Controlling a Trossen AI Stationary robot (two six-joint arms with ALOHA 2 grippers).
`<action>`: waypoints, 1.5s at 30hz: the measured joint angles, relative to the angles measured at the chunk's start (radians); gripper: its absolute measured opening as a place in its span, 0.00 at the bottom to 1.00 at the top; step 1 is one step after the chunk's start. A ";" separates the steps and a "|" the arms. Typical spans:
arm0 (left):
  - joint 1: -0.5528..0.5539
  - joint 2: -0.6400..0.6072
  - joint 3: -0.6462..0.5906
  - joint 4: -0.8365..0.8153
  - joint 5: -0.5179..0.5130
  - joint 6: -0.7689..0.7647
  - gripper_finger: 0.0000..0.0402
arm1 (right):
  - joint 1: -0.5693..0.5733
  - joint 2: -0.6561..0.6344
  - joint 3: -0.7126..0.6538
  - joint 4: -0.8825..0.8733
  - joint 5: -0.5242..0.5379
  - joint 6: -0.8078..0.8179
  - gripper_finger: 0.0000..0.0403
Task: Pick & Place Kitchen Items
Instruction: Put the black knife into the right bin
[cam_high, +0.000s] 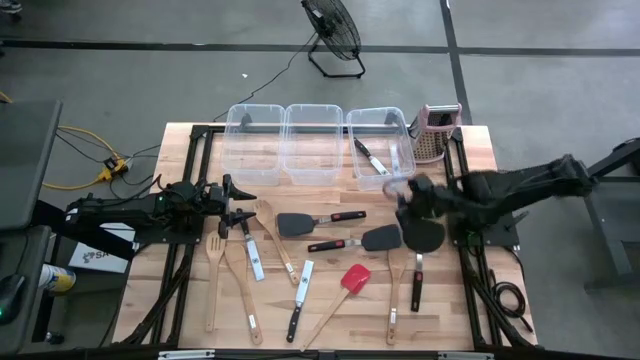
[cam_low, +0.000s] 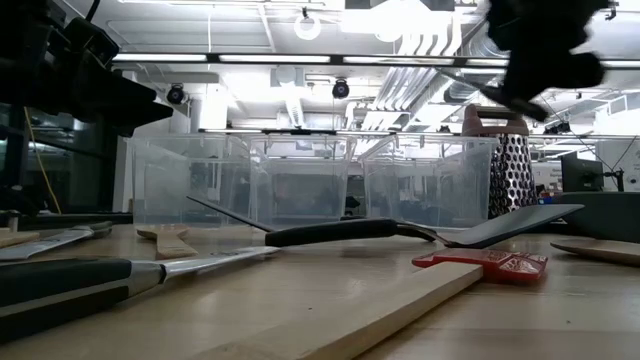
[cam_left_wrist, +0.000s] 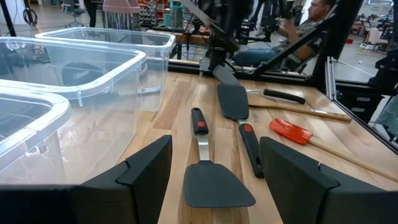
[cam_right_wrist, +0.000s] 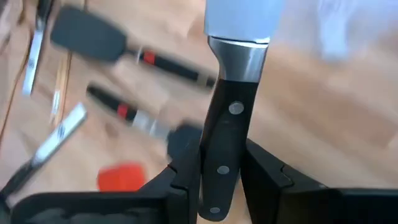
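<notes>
The knife (cam_right_wrist: 227, 124) is in the right gripper (cam_right_wrist: 217, 177), fingers closed on its black riveted handle, steel collar and blade pointing away from the wrist; it hangs above the table (cam_high: 480, 150) near the right bin (cam_high: 380, 150), w/ open wood betw. bin and utensils below. Under it lie a black turner (cam_high: 383, 238) and the red spatula (cam_high: 354, 277), wood handle running toward the front edge. Another turner (cam_high: 296, 224) lies w/ its handle along the table's width. Three clear plastic bins sit in a row at the back; a metal grater (cam_high: 433, 133) stands at the right back corner. The left gripper (cam_left_wrist: 211, 180) waits at the left side, fingers wide, holding nothing.
</notes>
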 joint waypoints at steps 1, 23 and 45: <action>0.000 0.000 0.000 0.000 0.000 0.000 0.60 | -0.044 0.000 0.000 0.024 -0.005 -0.053 0.20; 0.000 0.000 0.000 0.000 0.000 0.000 0.60 | -0.580 0.196 0.197 0.405 -0.117 -0.921 0.20; 0.000 0.000 0.000 0.000 0.000 0.000 0.60 | -0.829 0.518 0.385 -0.048 -0.272 -1.165 0.20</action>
